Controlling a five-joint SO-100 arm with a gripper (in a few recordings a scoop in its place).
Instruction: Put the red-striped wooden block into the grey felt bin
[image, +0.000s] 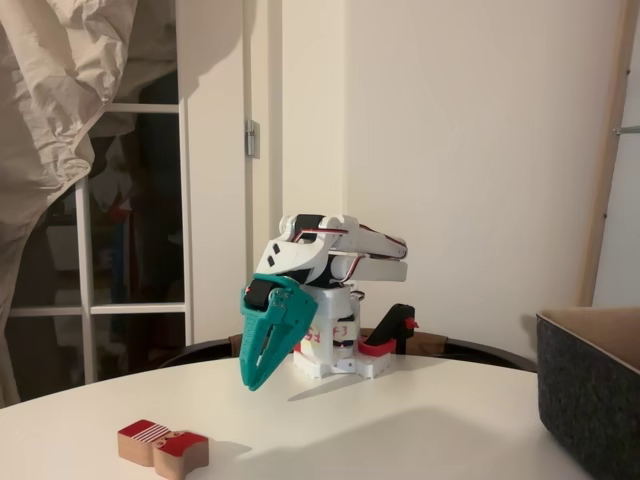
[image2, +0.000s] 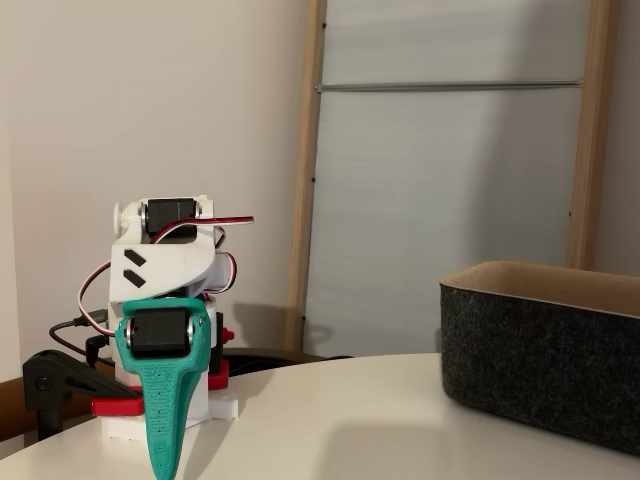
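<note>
The red-striped wooden block (image: 162, 449) lies flat on the white table at the lower left of a fixed view, its striped end to the left. The grey felt bin (image: 592, 387) stands at the right edge there, and it appears large at the right as the bin (image2: 545, 350) in the other fixed view. My arm is folded over its base. The teal gripper (image: 258, 378) slants tip-down well above the table, behind and to the right of the block, with its fingers together and nothing held. From the other side the gripper (image2: 163, 462) only seems to point straight down.
The round white table (image: 400, 430) has free room between the arm's base (image: 335, 358) and the bin. A black clamp (image: 398, 330) holds the base at the table's back edge. A wall and a glass door stand behind.
</note>
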